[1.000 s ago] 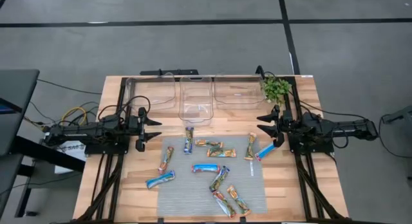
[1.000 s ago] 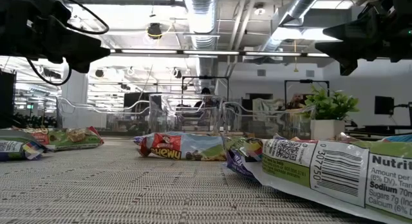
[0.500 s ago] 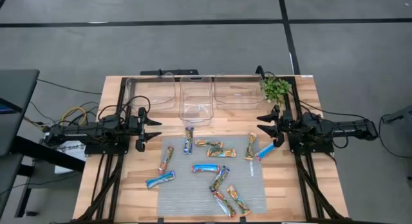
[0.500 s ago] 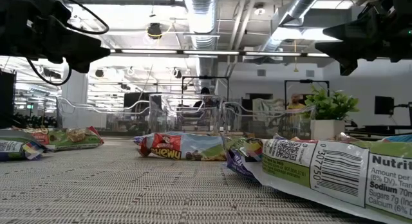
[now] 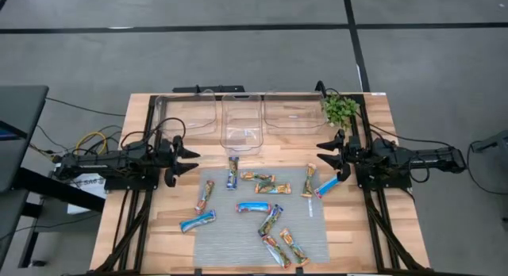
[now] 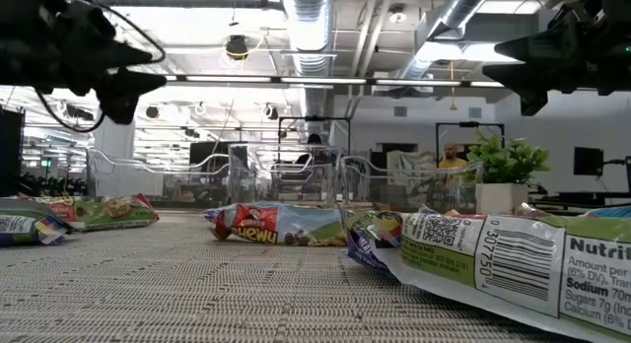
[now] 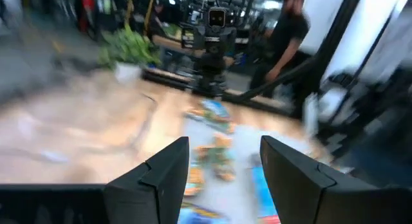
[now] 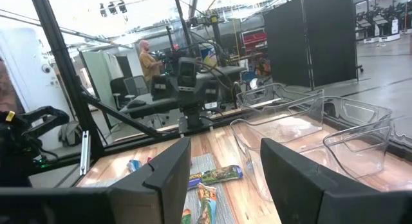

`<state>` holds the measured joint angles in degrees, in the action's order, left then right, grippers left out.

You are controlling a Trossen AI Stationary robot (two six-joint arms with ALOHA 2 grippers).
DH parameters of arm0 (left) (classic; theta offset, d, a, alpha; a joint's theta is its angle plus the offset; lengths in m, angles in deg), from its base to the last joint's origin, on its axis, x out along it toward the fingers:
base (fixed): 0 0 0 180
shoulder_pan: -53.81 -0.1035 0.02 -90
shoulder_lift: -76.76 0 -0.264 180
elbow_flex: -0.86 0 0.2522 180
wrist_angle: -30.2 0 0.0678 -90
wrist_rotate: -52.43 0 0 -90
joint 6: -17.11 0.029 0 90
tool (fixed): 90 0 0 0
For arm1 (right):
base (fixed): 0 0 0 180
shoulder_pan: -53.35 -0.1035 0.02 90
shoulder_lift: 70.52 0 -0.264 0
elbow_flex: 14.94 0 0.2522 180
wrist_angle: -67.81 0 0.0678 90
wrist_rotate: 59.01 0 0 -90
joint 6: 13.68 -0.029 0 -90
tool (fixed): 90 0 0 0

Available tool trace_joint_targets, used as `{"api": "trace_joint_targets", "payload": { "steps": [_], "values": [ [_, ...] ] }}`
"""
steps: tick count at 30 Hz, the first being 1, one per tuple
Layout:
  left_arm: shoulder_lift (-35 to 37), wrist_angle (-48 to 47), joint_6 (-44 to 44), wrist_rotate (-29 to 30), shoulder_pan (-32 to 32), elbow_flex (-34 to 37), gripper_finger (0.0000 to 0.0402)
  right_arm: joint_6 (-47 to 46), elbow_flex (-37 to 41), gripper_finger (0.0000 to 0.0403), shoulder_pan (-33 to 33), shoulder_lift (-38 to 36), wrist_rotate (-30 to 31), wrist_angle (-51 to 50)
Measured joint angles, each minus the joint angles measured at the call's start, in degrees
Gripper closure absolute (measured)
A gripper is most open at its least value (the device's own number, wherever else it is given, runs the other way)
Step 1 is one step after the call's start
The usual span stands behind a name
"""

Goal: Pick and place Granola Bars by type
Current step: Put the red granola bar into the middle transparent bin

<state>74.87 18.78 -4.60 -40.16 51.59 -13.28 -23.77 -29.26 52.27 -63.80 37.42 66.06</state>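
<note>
Several granola bars lie flat and scattered on a grey mat and the wooden table. Some are blue. Others are green, orange and tan. In the low view a bar lies mid-mat and another lies close by. My left gripper hovers level at the table's left side, open, with nothing between its fingers. My right gripper hovers level at the right side, open and empty, facing the left one.
Three clear plastic bins stand in a row along the table's far edge. A small green plant stands at the far right corner beside the right arm. People show in the room beyond the table.
My left gripper has rolled about the line it points along while staying where it was, its fingers still apart. The bars and my right gripper have kept still.
</note>
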Motion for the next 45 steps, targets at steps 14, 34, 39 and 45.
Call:
{"api": "trace_joint_targets", "payload": {
  "steps": [14,34,39,45],
  "values": [
    [0.0,0.8,-46.4,10.4,0.0,0.0,0.0216,0.0,0.0,0.0222,0.0,0.0,0.0,0.0],
    [-42.2,-36.5,-38.2,12.6,1.2,-37.2,0.0216,0.0,0.0,0.0221,0.0,0.0,0.0,0.0],
    [-54.5,-47.4,-35.3,9.2,4.9,-48.3,0.0216,0.0,0.0,0.0221,0.0,0.0,0.0,0.0],
    [-65.5,-56.3,-31.5,7.1,9.9,-55.9,0.0216,0.0,0.0,0.0223,0.0,0.0,0.0,0.0]
  ]
}}
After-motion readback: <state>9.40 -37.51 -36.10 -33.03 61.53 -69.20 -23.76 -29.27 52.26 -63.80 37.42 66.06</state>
